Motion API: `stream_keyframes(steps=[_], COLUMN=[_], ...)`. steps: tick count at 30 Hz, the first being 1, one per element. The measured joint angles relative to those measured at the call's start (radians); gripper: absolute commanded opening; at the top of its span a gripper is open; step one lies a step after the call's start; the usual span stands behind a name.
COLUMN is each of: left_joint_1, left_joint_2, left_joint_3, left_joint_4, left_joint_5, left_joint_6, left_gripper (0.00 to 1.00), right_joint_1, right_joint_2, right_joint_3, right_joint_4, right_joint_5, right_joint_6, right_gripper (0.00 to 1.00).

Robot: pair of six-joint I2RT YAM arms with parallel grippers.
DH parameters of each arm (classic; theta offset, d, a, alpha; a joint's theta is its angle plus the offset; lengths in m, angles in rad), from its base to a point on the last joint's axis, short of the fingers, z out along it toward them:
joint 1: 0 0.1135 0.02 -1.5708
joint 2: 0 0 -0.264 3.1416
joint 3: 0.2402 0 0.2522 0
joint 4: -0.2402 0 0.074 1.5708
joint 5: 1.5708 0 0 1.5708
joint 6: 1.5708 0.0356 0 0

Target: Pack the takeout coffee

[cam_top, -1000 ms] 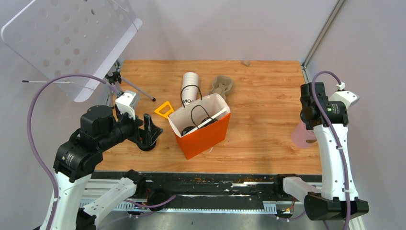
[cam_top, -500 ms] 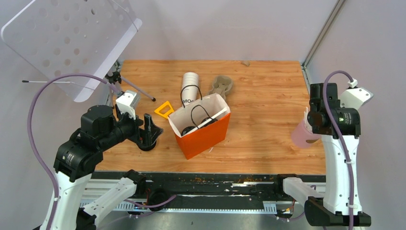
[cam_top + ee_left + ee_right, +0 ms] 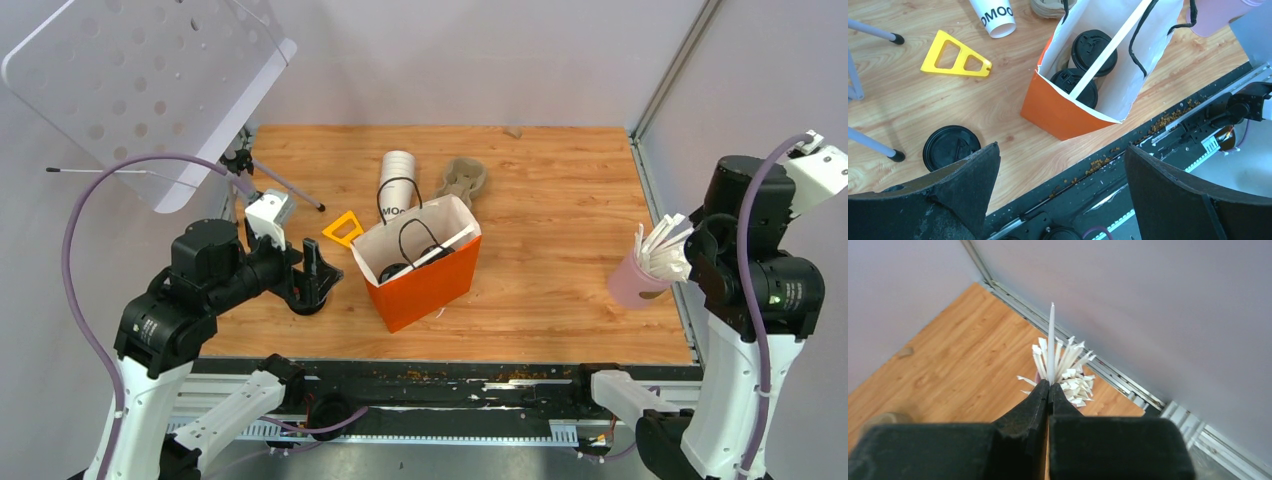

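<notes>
Straw step: right jaws clench a thin white straw (image 3: 1051, 340) just off the pink straw cup (image 3: 631, 284), left jaws released; next probably means dropping it into the orange paper bag (image 3: 425, 285).

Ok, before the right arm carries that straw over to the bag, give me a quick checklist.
1. The right gripper is shut on a straw: ok.
2. That straw is clear of the pink cup: cannot tell.
3. The orange bag stands upright, mouth open: ok.
4. Two lidded cups sit inside it: ok.
5. The left gripper is open, apart from the bag: ok.
</notes>
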Motion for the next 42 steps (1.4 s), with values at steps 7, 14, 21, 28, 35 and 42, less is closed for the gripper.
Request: stream_keyframes(steps=[7,14,21,28,35,42], left_joint_1=[0.000,0.000,0.000,0.000,0.000,0.000], left_joint_2=[0.000,0.012,0.039,0.057,0.095,0.100], left_joint_3=[0.000,0.000,0.000,0.000,0.000,0.000], left_joint_4=[0.004,0.005,0.019,0.040,0.044,0.044], left_joint_5=[0.007,0.014,0.027,0.031,0.025,0.010], left_joint_6=[-0.001,-0.001,-0.011,-0.040,-0.062,-0.087], left_gripper=[1.00,1.00,1.00,1.00,1.00,1.00], right_joint_1=[0.000,0.000,0.008,0.026,0.031,0.032], right_joint_2=[-0.015,0.029,0.048,0.000,-0.116,-0.183], right_joint_3=[-0.017,-0.071,-0.121,-0.174,-0.309,-0.377], right_joint_4=[0.122,0.167,0.249,0.391,0.451,0.455], right_joint_5=[-0.211,-0.602,-0.964,-1.225,-1.355,-1.456], right_joint_6=[-0.079,-0.066,-0.011,0.060,0.087,0.104], right_gripper=[0.00,0.00,0.00,0.00,0.00,0.00])
